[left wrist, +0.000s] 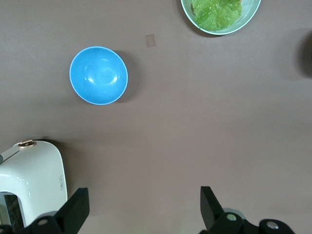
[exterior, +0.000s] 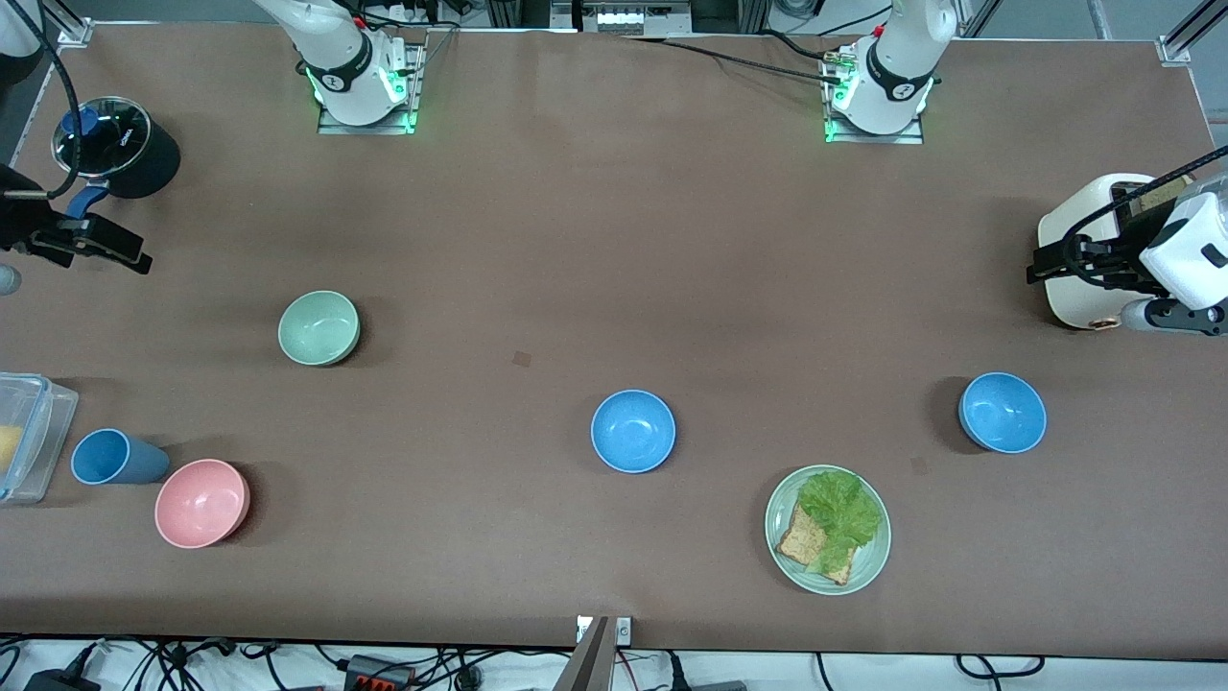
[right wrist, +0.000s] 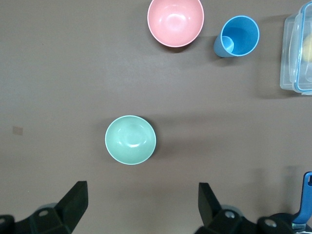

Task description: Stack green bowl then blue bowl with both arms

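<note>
The green bowl [exterior: 318, 328] sits upright on the worktop [exterior: 614, 240] toward the right arm's end, and the right gripper [exterior: 91, 242] hangs over that end's edge, just beside the black pot [exterior: 120, 146]. In the right wrist view the bowl [right wrist: 130, 140] lies straight ahead of the spread fingers [right wrist: 73, 202], with bare worktop between, so the right arm is plainly the one nearer to it. A round bowl has no long axis; any rim point will serve for a pinch.

Two blue bowls stand by. One [exterior: 1003, 413] lies toward the left arm's end, near the left gripper [exterior: 1055, 261], which hovers by the white toaster [exterior: 1089, 251] with its fingers [left wrist: 75, 209] spread wide and holding nothing. The other blue bowl [exterior: 633, 431] sits mid-worktop, between the two arms. I judge the bowl at the left arm's end the easier reach for the left arm; in its wrist view that bowl [left wrist: 98, 75] is ahead and off to one side.

Room is generous. The pink bowl [exterior: 202, 503] and blue cup [exterior: 113, 457] lie nearer the front camera than the green bowl, well apart from it. The plate [exterior: 868, 561] with bread and lettuce lies between the two blue bowls and nearer the camera, a thing to skirt when carrying. Neither arm has begun; nothing is stacked yet.
</note>
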`<action>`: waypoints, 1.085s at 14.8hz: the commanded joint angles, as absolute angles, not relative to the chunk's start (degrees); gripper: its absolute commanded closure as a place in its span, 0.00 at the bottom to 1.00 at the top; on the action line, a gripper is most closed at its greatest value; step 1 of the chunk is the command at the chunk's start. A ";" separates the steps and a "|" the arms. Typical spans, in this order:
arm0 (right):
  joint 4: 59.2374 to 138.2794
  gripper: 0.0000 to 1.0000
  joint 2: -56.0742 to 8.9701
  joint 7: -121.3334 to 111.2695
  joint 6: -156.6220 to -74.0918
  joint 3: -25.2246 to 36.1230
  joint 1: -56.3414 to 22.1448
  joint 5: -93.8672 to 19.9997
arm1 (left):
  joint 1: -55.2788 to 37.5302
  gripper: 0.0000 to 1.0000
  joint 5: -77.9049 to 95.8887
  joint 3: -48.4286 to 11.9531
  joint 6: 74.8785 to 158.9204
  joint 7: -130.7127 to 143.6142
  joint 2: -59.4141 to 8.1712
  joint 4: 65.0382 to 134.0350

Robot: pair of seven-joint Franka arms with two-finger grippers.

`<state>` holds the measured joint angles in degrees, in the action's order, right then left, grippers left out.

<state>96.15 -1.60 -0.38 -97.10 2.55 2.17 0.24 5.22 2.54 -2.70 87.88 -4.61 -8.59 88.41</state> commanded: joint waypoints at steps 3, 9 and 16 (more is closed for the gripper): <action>98.00 0.00 -0.18 -0.35 -98.00 2.20 1.85 1.23 | 5.54 0.00 3.60 -2.73 87.89 -5.45 -7.91 88.94; 97.82 0.00 -0.35 -0.35 -98.17 2.20 1.41 1.32 | 5.98 0.00 3.78 -2.37 87.71 -5.45 -8.44 88.77; 98.26 0.00 -9.48 0.70 -101.06 2.20 0.70 0.88 | 5.98 0.00 3.78 -2.46 87.63 -5.45 -8.44 88.68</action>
